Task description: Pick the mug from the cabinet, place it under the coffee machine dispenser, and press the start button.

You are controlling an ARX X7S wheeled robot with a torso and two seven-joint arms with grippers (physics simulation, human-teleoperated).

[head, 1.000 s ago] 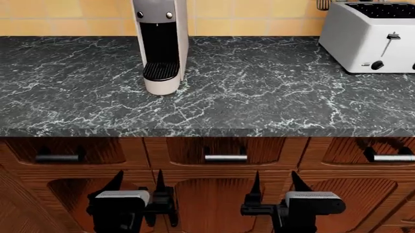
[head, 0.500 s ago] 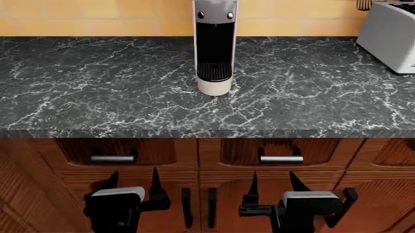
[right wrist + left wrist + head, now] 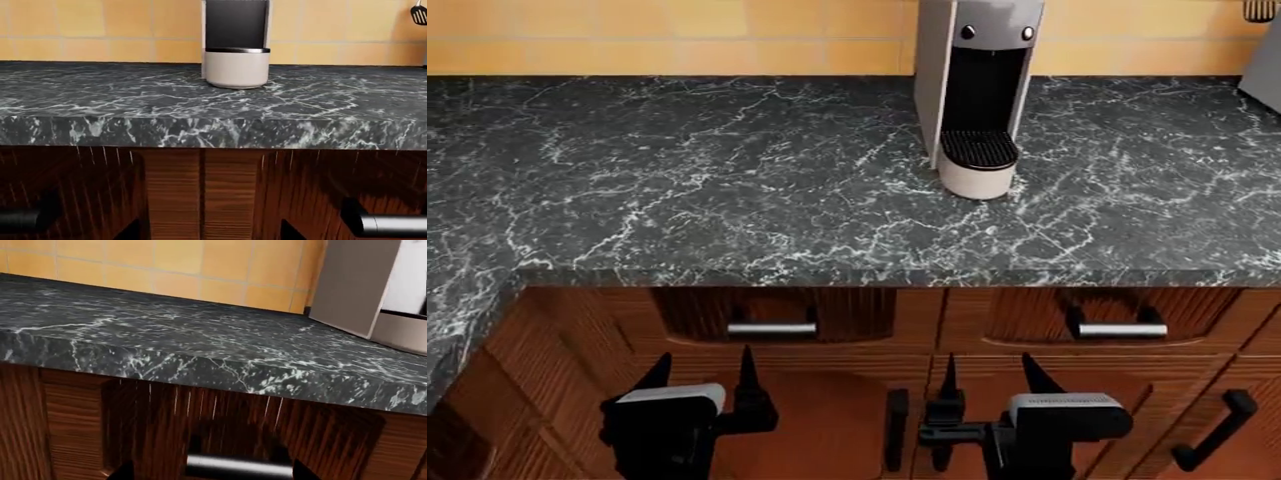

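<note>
From my head camera, the coffee machine dispenser [image 3: 977, 95] stands on the marble counter [image 3: 694, 170] toward the right, its drip tray [image 3: 980, 150] bare. The mug is nowhere in view; I judge it sits behind a cabinet door I have not opened. My left gripper [image 3: 701, 385] and right gripper [image 3: 985, 385] both hang low before the wooden drawer fronts [image 3: 827, 320], each with its fingers spread apart, holding nothing and touching nothing.

My left wrist camera shows only the counter edge [image 3: 200, 360], a drawer handle [image 3: 237, 466] just below it, and a pale grey side panel [image 3: 350, 285] at the back. My own fingertips barely show there, so it adds nothing about the opening.

My right wrist camera faces the machine's round base [image 3: 237, 67] across the counter, with another handle [image 3: 393, 223] below.

The risk, as I see it: raising either arm from here could knock a finger against the counter's overhang or snag a handle (both are close), and a sweep across the top could nudge the machine.
</note>
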